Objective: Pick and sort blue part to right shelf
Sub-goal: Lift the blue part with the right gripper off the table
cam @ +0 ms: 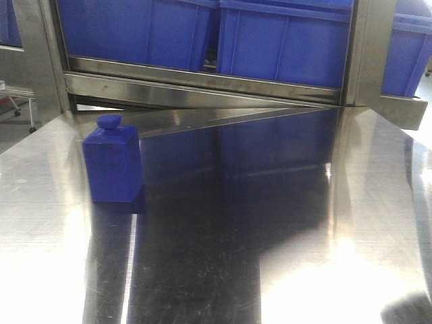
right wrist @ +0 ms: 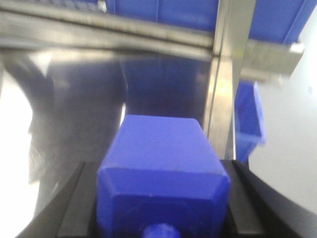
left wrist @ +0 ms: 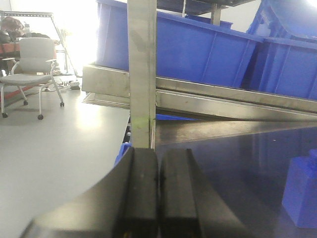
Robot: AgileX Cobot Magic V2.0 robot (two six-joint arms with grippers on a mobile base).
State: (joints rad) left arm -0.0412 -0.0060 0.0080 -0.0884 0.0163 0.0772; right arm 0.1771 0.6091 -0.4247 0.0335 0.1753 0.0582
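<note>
The blue part [right wrist: 163, 144] fills the right wrist view, lying on its side with its low cap toward the camera. My right gripper [right wrist: 159, 201] is shut on it, one black finger [right wrist: 74, 203] pressed to each side of the body. It hangs above the steel table, facing the right shelf [right wrist: 224, 84], whose steel post and blue bins stand just ahead. My left gripper [left wrist: 158, 171] is shut with nothing between its pads, near the table's left edge. A similar blue block with a rounder knob [cam: 112, 162] stands upright on the table [cam: 270, 223]; it also shows as the blue block [left wrist: 302, 191].
The rack's steel rails [cam: 202, 84] and large blue bins [cam: 283, 37] span the far side of the table. A small blue bin [right wrist: 247, 119] sits low beside the rack post. An office chair [left wrist: 29, 64] stands on the floor at far left.
</note>
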